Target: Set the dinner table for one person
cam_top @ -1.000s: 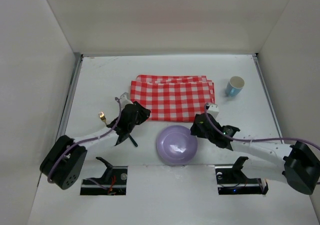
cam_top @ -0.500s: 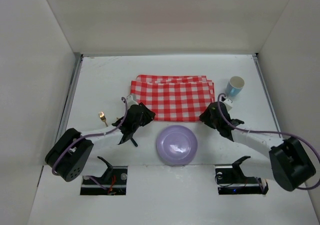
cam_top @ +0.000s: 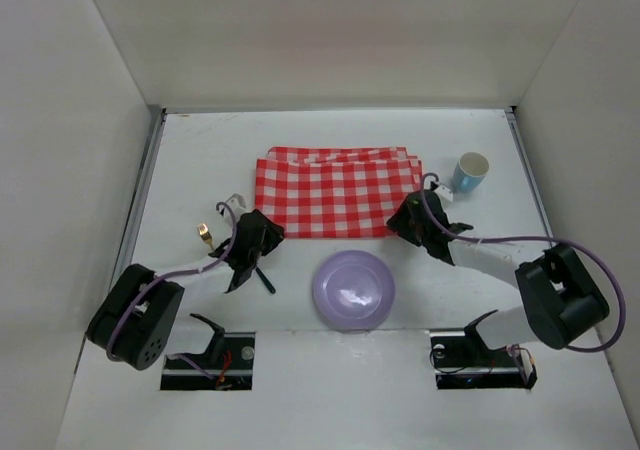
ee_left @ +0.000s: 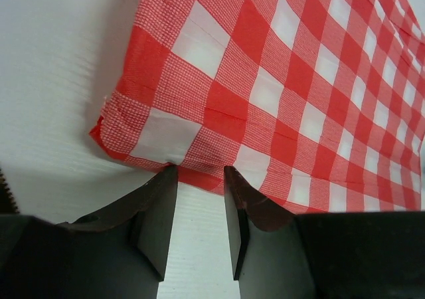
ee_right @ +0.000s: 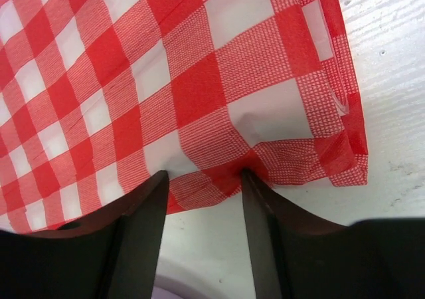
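A folded red-and-white checkered cloth lies on the white dinner table. My left gripper is open at the cloth's near left corner. In the left wrist view its fingertips touch the near edge of the cloth, and bare table shows in the left gripper's gap. My right gripper is open at the near right corner. In the right wrist view the right gripper's tips press on the slightly bunched edge of the cloth. A purple plate sits in front of the cloth, between the arms.
A light blue cup stands upright to the right of the cloth. A small gold fork lies to the left of my left gripper. A dark utensil lies just in front of the left gripper. Metal rails run along the table's sides.
My right gripper has moved from the plate's right edge up to the cloth's near right corner. My left gripper has shifted left. The cloth has slid slightly left and away.
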You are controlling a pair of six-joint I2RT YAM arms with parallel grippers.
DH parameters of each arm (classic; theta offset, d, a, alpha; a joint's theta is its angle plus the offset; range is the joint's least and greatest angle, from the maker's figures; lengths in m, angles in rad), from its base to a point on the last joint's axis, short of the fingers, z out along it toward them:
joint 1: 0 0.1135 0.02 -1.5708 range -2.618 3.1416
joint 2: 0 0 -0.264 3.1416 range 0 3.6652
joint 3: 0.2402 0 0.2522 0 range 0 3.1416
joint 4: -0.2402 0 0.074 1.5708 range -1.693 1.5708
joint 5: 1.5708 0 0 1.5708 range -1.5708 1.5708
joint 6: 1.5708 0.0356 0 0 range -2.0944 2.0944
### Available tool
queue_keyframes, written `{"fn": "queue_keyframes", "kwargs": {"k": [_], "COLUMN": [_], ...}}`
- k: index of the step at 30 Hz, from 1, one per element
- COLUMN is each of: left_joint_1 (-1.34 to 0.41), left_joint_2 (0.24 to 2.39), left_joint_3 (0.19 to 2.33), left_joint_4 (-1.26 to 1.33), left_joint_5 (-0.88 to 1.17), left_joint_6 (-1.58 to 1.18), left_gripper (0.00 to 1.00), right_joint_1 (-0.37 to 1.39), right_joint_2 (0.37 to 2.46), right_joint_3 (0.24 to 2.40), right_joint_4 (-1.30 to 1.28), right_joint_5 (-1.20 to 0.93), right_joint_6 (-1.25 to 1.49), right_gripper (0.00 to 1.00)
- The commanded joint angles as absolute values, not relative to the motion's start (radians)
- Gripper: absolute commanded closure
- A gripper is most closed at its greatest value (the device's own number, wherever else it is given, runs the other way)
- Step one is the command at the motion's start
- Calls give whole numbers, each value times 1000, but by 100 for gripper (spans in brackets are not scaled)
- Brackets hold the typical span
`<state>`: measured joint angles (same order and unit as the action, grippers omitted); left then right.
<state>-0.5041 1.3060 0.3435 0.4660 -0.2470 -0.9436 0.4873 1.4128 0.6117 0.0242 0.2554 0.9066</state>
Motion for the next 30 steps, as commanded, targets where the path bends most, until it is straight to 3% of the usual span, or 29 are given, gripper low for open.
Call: {"fn": "queue_keyframes", "kwargs": {"k": [1, 6, 11, 19, 24, 27, 28, 30], "left_joint_1": [-479, -470, -492, -512, -502, -492, -489, -475], "left_joint_2": [1241, 1160, 1120, 1129, 1108, 1106, 1103, 1088], "left_joint_3": [336, 380, 407, 402, 382, 361, 357, 338], "left_joint_4": [494, 468, 443, 485, 500, 531, 532, 535], "left_joint_5": [-238, -199, -233, -261, -267, -278, -279, -291], "left_joint_6": [-931, -865, -830, -813, -805, -805, -805, -818], "left_gripper": [68, 67, 66, 65, 64, 63, 63, 63], "right_joint_1": [492, 654, 795, 841, 867, 887, 892, 901], "right_joint_2": [1333, 1131, 1025, 1093, 1221, 1255, 1244, 1198], "right_joint_3": [632, 546, 503, 535, 560, 566, 574, 601], "right_joint_4": [32, -76, -274, -416, -362, -348, -362, -417], "right_joint_5": [302, 339, 337, 373, 312, 314, 322, 330], "right_joint_6": [861, 807, 845, 914, 902, 905, 905, 888], "right_gripper": [43, 32, 32, 37, 56, 88, 95, 98]}}
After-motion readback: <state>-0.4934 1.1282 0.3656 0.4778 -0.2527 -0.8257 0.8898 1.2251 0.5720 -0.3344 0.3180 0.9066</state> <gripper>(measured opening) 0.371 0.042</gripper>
